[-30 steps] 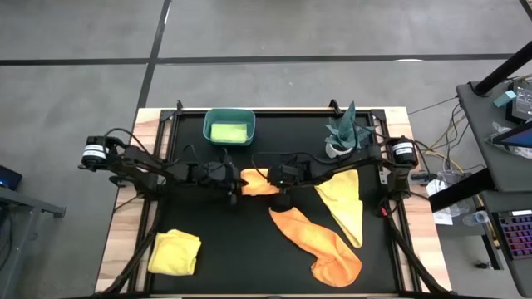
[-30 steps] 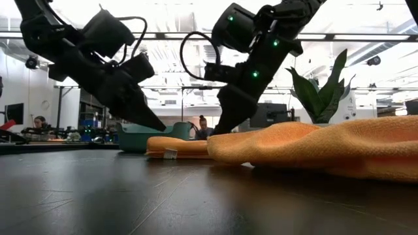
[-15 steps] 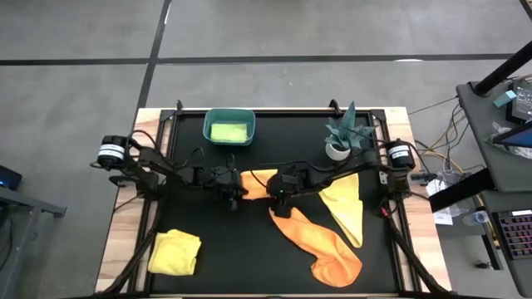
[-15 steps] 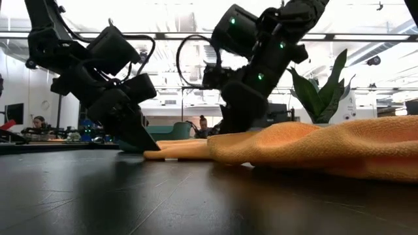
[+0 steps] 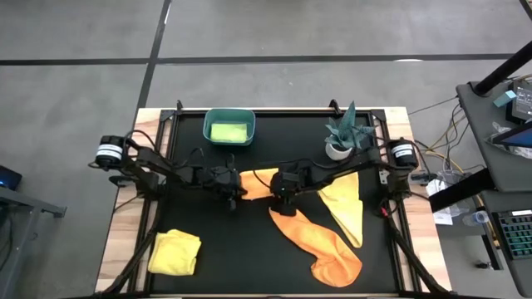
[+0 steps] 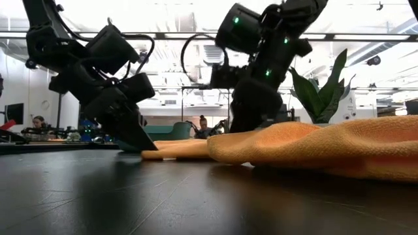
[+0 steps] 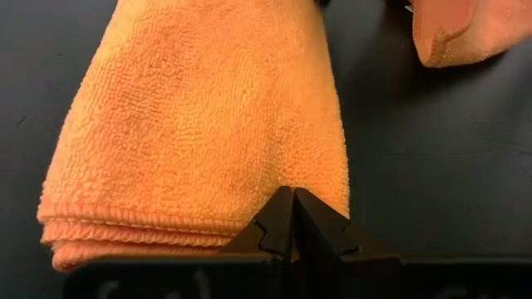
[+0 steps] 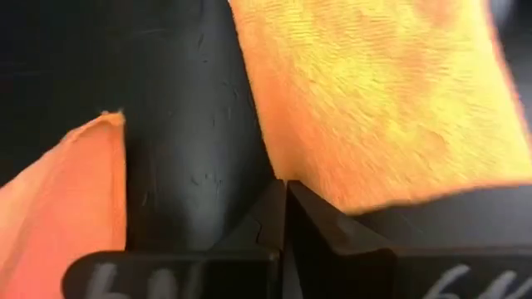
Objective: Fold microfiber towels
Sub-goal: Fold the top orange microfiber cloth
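Mid-table on the black mat point(image 5: 208, 249): folded orange towel point(image 5: 259, 182), long axis running left to right between the two arms, stacked layered edges facing the left gripper point(image 5: 233, 188), plush nap showing. Left gripper's fingers pressed together, tips at the towel's left edge, holding nothing. Right gripper point(image 5: 283, 190) likewise pressed together, tips down at the towel's right end. Second orange towel point(image 5: 320, 242), unfolded and rumpled, stretched diagonally toward the near right corner. Yellow towel point(image 5: 345, 204) beside it, spread in a long triangle. Another yellow towel point(image 5: 175, 252) bundled near left. Lime green towel point(image 5: 228, 131) inside the teal bin point(image 5: 229, 115) at the far edge.
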